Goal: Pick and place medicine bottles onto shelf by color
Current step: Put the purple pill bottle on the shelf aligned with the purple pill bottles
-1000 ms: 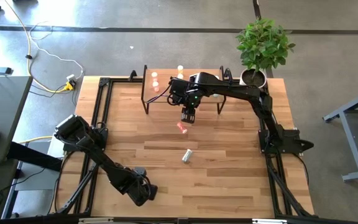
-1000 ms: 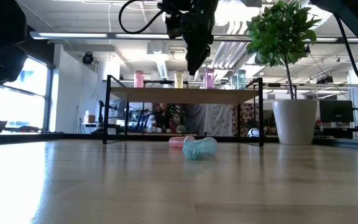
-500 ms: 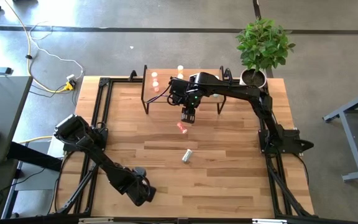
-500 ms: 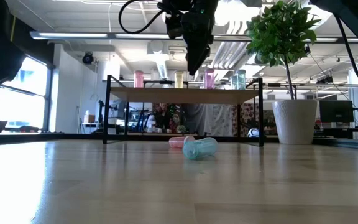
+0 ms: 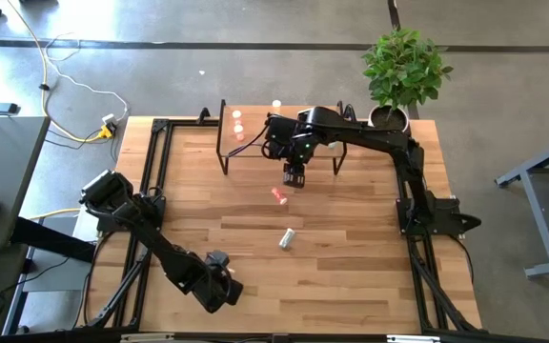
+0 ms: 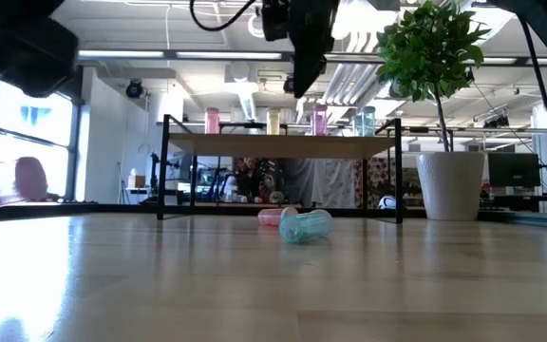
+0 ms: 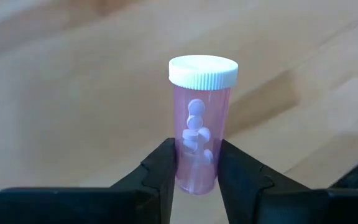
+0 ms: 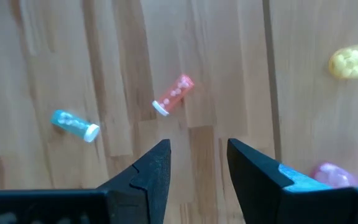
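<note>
Two bottles lie mid-table, red one (image 8: pixel 173 94) and teal one (image 8: pixel 74 125); my left gripper (image 7: pixel 196 171) clamps a pink bottle (image 7: pixel 201 121) near-left for shelving, right gripper (image 8: pixel 197 163) parted above the red

We see a wooden table (image 5: pixel 341 248) bearing a small shelf (image 6: pixel 283 142). A red bottle (image 5: pixel 278 195) and a pale green bottle (image 5: pixel 287 238) lie on the tabletop. Several bottles (image 6: pixel 273 121) stand on the shelf.

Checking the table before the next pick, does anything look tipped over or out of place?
Yes. Two medicine bottles lie on their sides on the table: a red-orange bottle and a pale green bottle, both off the shelf.
</note>
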`<state>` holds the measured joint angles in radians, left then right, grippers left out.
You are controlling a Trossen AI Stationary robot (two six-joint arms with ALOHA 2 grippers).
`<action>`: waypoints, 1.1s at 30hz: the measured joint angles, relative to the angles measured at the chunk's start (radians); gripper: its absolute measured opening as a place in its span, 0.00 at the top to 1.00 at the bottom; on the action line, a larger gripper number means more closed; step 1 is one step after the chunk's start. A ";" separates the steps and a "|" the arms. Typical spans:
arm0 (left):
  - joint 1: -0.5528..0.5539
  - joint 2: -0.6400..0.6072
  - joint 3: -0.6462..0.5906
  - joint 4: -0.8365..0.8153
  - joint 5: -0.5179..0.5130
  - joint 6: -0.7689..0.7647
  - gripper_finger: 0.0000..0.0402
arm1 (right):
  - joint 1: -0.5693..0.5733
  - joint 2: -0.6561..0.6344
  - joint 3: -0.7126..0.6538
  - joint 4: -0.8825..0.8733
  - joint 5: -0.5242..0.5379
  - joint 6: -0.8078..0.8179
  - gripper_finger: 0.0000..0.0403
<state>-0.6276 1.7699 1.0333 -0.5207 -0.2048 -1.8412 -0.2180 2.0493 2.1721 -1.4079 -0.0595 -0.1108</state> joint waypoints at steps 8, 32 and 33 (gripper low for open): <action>0.073 -0.045 0.000 0.007 -0.119 0.196 0.77 | 0.000 -0.033 0.000 0.013 -0.027 -0.002 0.63; 0.253 -0.389 -0.102 -0.002 -0.125 0.682 0.78 | 0.000 -0.048 0.000 0.013 -0.027 -0.002 0.63; 0.260 -0.409 -0.117 -0.004 -0.127 0.691 0.78 | 0.000 -0.048 0.000 0.013 -0.027 -0.002 0.63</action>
<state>-0.3676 1.3613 0.9159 -0.5247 -0.3315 -1.1500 -0.2184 2.0010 2.1723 -1.3949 -0.0868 -0.1129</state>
